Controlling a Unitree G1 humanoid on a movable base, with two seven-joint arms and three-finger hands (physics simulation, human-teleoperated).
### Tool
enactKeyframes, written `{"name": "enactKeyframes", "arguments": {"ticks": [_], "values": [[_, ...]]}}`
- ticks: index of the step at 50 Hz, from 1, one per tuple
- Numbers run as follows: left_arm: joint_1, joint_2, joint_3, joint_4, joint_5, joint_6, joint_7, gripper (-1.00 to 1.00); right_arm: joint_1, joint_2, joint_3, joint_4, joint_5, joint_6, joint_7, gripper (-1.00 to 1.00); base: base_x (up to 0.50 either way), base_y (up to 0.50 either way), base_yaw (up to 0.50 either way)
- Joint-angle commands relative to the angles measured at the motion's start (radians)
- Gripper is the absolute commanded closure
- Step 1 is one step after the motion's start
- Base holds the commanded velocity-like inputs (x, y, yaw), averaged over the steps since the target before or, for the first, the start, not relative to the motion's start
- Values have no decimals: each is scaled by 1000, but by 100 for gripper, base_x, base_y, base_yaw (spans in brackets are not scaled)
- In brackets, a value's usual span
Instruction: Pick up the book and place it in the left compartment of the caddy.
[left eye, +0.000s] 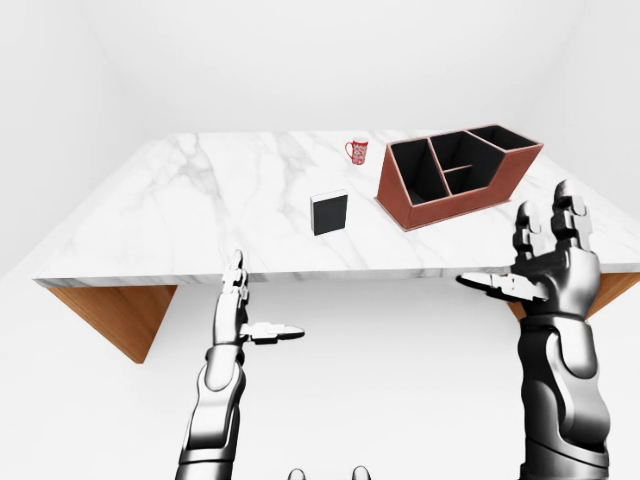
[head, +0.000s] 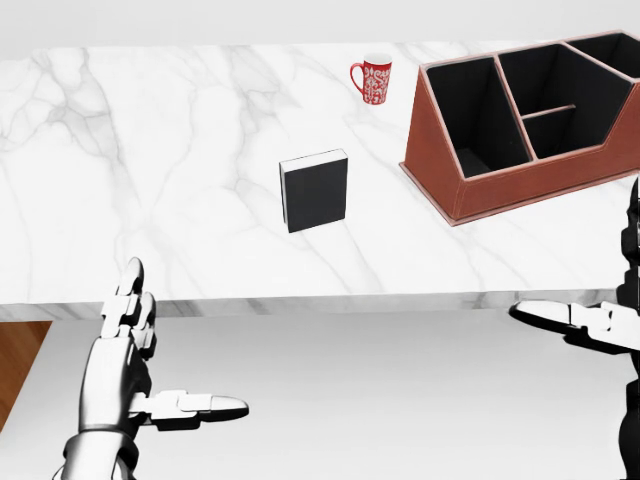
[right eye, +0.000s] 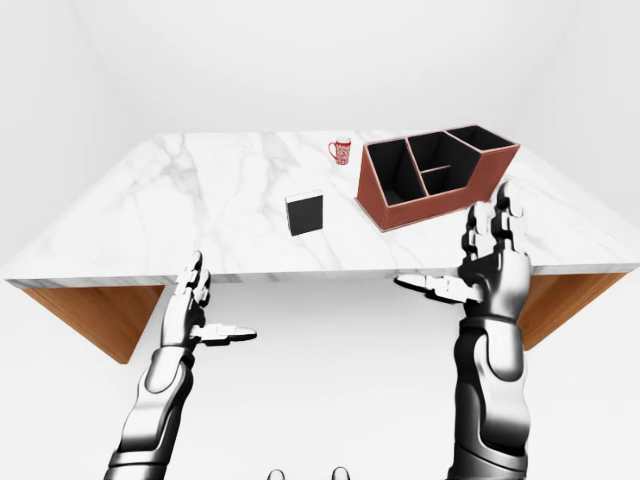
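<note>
A black book with a white page edge stands upright near the middle of the marble table. The brown caddy with dark compartments stands at the right; its left compartment holds nothing. My left hand hovers open below the table's near edge at the lower left. Raised at the right edge of the head view, my right hand is open too, level with the table edge. Neither hand touches the book.
A red patterned mug stands toward the top of the head view, left of the caddy. The table's wooden underside shows below its near edge. White floor lies under my hands.
</note>
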Motion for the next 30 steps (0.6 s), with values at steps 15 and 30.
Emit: {"name": "enactKeyframes", "arguments": {"ticks": [15,30], "values": [[-2,1,5,22,-16,-22,0,-100,-24,-143,-251,-105,202,0,-56,-100,0,0,0],[17,-6,-4,-19,-12,10,8,-100,22,-293,-569,-10,365,0,-51,-100,0,0,0]]}}
